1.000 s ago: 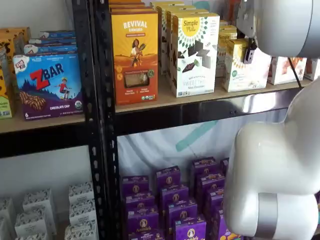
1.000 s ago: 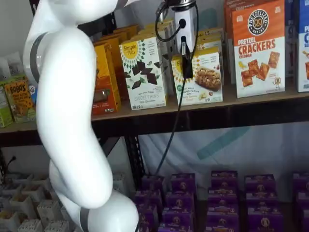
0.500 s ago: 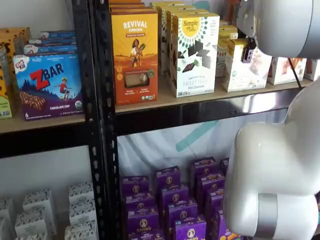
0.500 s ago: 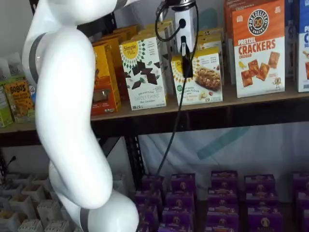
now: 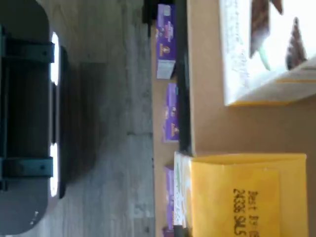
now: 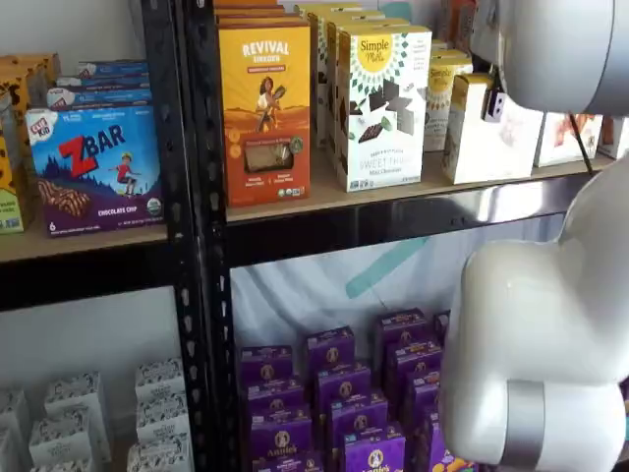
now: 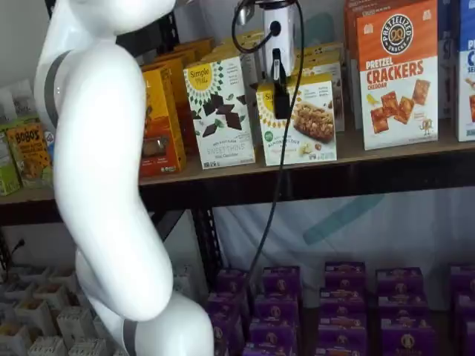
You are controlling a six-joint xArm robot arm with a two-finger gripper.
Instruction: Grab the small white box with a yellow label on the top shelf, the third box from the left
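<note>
Wrist view: yellow top of the small white box (image 5: 247, 195) seen from above, on the tan top shelf (image 5: 207, 128), beside a taller white box (image 5: 266, 49); purple boxes (image 5: 166, 39) below.

Shelf view: small white box (image 6: 486, 128) at the board's front edge, black finger (image 6: 494, 103) against its face.

Shelf view: gripper (image 7: 280, 93) closed on the small white box (image 7: 300, 122), near the orange cracker box (image 7: 397, 74).
</note>
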